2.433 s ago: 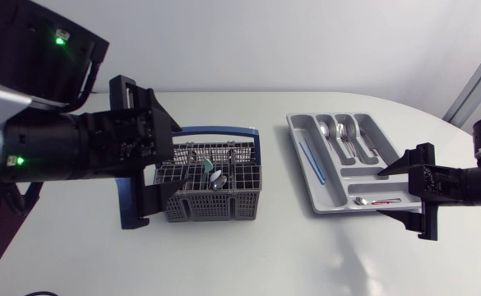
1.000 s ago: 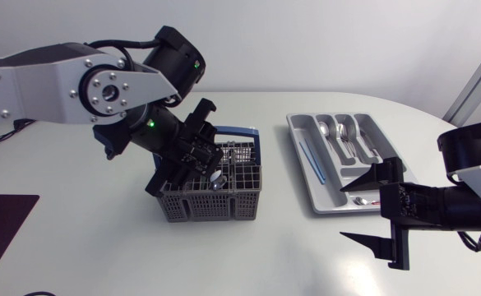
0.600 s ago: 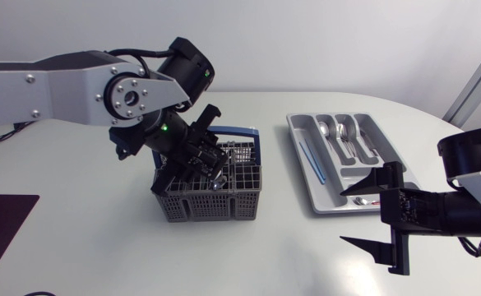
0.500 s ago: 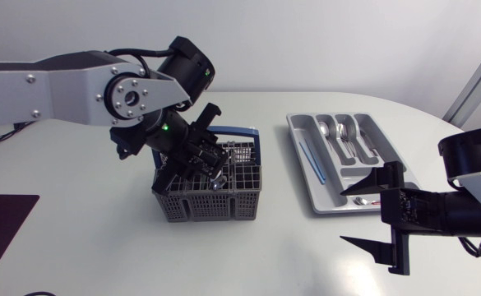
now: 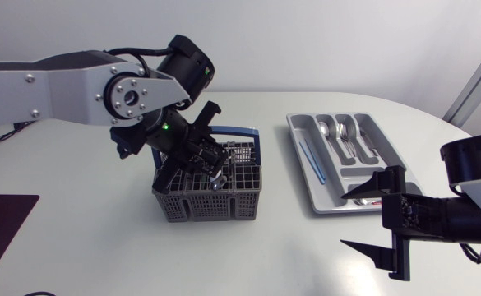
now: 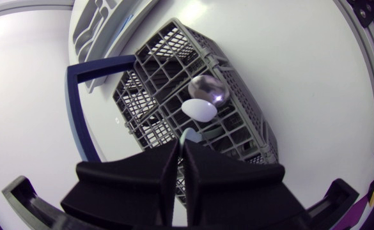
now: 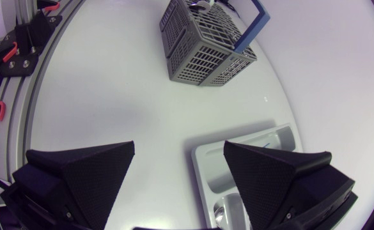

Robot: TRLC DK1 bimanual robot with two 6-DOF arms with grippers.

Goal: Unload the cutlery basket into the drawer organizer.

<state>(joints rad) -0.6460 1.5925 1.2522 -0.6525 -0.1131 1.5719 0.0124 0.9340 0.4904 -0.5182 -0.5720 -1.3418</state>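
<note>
**Head and wrist views.** The grey lattice plastic cutlery basket (image 5: 215, 197), with its blue handle (image 5: 233, 130), stands on the white table (image 5: 100, 247) and is the reference for all positions.

Your left gripper (image 5: 207, 163) sits in the basket's open top, its arm coming in from the side away from the organizer. In the left wrist view its fingers (image 6: 142, 176) stand almost together. They are clamped on the end of a pale-blue utensil (image 6: 188, 135) that rises from a basket cell. Just ahead of that end, inside the basket, you see a white oval spoon bowl (image 6: 199, 110) and, beyond it, a shiny metal spoon bowl (image 6: 208, 87).

The light-grey moulded drawer organizer (image 5: 292, 120) lies well apart from the basket, on the side opposite your left arm. It holds:
- several metal spoons (image 5: 343, 136) in its long compartments;
- a thin light-blue stick (image 5: 311, 160) in the compartment nearest the basket;
- a small red-handled piece (image 5: 376, 201) in its short end compartment.

Your right gripper (image 5: 344, 219) hangs at the organizer's front edge, its fingers spread wide apart. The right wrist view looks between them at an organizer corner, with the basket far across the table.
</note>
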